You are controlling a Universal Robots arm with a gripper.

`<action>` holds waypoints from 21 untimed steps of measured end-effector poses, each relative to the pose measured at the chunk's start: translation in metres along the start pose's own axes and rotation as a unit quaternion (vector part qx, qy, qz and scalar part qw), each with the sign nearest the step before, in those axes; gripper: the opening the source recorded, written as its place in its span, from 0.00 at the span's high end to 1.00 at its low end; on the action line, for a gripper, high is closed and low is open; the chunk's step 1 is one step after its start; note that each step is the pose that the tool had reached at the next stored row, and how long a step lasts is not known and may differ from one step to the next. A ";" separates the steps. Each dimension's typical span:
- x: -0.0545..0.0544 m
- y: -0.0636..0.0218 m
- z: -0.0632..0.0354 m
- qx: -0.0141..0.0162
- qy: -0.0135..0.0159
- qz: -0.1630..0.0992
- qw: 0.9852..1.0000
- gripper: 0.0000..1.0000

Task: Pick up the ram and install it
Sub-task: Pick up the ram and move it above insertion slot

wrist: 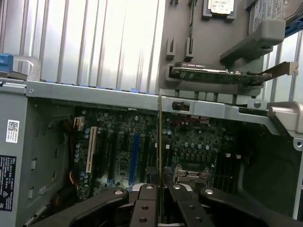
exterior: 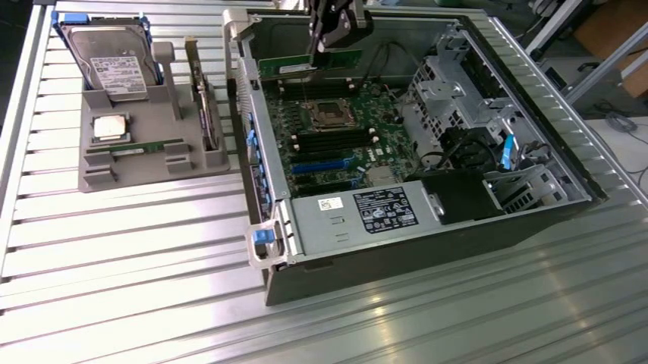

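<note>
My gripper point(exterior: 324, 47) hangs over the far end of the open computer case point(exterior: 265, 199), shut on the ram point(exterior: 303, 67), a thin green stick with a white label. The stick hovers above the motherboard point(exterior: 335, 148), just beyond the CPU socket point(exterior: 329, 114). In the wrist view the ram point(wrist: 160, 142) appears edge-on as a thin upright strip, clamped between the black fingers point(wrist: 143, 205) of the gripper point(wrist: 160, 194), with the motherboard point(wrist: 128, 146) below it. A second green stick point(exterior: 142, 149) lies in the grey holder tray point(exterior: 102, 178).
The grey tray at the exterior view's left also carries a hard drive point(exterior: 111, 61), a silver CPU chip point(exterior: 109, 127) and an upright card point(exterior: 208, 114). Inside the case are a power supply point(exterior: 360, 216), drive cages point(exterior: 456, 83) and cables point(exterior: 460, 148). The table is ribbed metal.
</note>
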State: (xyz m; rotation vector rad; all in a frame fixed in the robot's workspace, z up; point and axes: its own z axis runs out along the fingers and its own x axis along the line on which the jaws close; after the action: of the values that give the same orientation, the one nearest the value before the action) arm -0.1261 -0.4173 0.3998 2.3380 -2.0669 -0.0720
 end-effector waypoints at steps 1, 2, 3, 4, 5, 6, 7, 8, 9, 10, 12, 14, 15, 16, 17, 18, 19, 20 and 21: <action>0.000 -0.0028 -0.0001 0.000 0.000 0.000 1.000 0.86; 0.001 -0.0050 -0.0002 0.000 0.000 0.000 1.000 0.86; 0.001 -0.0074 -0.0004 0.000 0.001 0.000 1.000 0.86; 0.001 -0.0089 -0.0004 0.000 0.001 0.000 1.000 0.86; 0.001 -0.0097 -0.0005 0.000 0.001 0.000 1.000 0.86; 0.001 -0.0108 -0.0005 0.000 0.001 0.000 1.000 0.86; 0.001 -0.0119 -0.0006 0.000 0.001 0.000 1.000 0.86; 0.002 -0.0134 -0.0007 0.000 0.001 0.000 1.000 0.86; 0.002 -0.0152 -0.0007 0.000 0.001 0.000 1.000 0.86; 0.002 -0.0164 -0.0008 0.000 0.001 0.000 1.000 0.86; 0.002 -0.0198 -0.0009 0.000 0.001 0.000 1.000 0.86; 0.003 -0.0242 -0.0012 0.000 0.002 0.000 1.000 0.86; 0.003 -0.0253 -0.0012 0.000 0.002 0.000 1.000 0.86; 0.003 -0.0264 -0.0013 0.000 0.002 0.000 1.000 0.86; 0.003 -0.0279 -0.0013 0.000 0.002 0.000 1.000 0.86; 0.004 -0.0294 -0.0014 0.000 0.002 0.000 1.000 0.86; 0.004 -0.0303 -0.0014 0.000 0.002 0.000 1.000 0.86; 0.004 -0.0325 -0.0016 0.000 0.003 0.000 1.000 0.86; 0.004 -0.0345 -0.0016 0.000 0.003 0.000 1.000 0.86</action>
State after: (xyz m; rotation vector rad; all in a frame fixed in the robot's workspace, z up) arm -0.0914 -0.4173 0.3998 2.3348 -2.0644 -0.0663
